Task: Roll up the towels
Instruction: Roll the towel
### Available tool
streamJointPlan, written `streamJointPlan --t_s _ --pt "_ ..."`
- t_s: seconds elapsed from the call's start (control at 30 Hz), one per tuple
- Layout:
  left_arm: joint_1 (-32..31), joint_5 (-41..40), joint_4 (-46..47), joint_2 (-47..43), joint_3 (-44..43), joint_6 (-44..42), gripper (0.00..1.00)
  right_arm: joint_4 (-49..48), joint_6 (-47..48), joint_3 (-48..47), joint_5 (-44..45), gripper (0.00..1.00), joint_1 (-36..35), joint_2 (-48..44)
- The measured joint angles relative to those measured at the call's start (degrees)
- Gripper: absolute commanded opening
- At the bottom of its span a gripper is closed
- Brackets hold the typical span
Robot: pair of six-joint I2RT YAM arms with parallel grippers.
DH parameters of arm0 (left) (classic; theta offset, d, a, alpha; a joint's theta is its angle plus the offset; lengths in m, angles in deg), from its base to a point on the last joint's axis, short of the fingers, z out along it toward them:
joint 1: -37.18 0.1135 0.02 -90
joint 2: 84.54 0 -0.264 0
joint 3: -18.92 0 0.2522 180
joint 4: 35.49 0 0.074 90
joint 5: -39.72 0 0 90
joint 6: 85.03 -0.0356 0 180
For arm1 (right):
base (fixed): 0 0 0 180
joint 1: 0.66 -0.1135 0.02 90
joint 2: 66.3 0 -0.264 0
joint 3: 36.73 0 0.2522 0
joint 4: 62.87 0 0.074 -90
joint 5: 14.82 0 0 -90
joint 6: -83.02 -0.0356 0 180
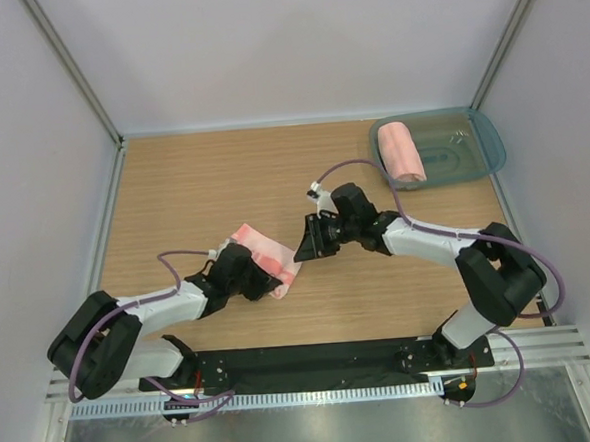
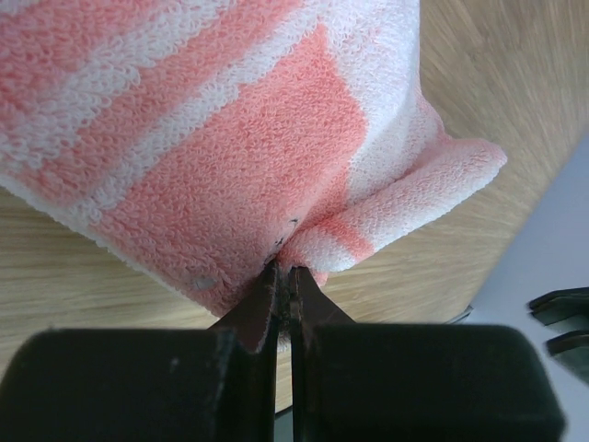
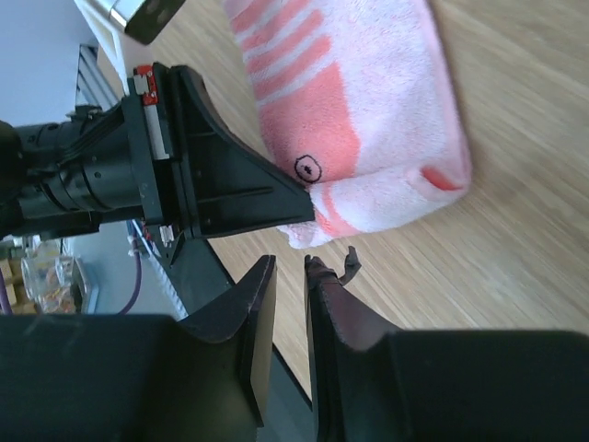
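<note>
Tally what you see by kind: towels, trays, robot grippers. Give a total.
Salmon-pink terry towels: 2, striped towel and rolled plain towel
Translucent blue plastic tray: 1
Black two-finger grippers: 2, left gripper and right gripper
Total: 5

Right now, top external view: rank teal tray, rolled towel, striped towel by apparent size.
1. teal tray.
2-3. striped towel and rolled towel look about alike. The left gripper covers part of the striped one, so unranked.

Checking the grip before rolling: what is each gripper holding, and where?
The left gripper pinches the striped towel at its edge beside a folded corner; the right gripper holds nothing.
</note>
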Motion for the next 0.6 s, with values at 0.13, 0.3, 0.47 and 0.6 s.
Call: streamJointPlan --t_s 0.13,0.3,0.47,0.6 --pt "1.0 1.4 1.6 1.2 0.0 0.1 0.0 -5.9 -1.2 0.0 -2.1 0.24 -1.9 5.8" --pt "1.6 2.2 1.7 1.3 0.0 0.1 0.0 -12.9 -3.4 0.0 -4.3 0.22 -2.1 14.1" --pt "2.3 2.8 2.0 1.3 0.5 0.2 0.0 -20.3 -6.1 0.0 -6.3 0.21 -2.0 20.9" --pt "2.8 3.0 2.2 1.1 0.8 0.1 0.0 -26.8 -8.7 -0.2 -9.2 0.19 -1.4 24.7"
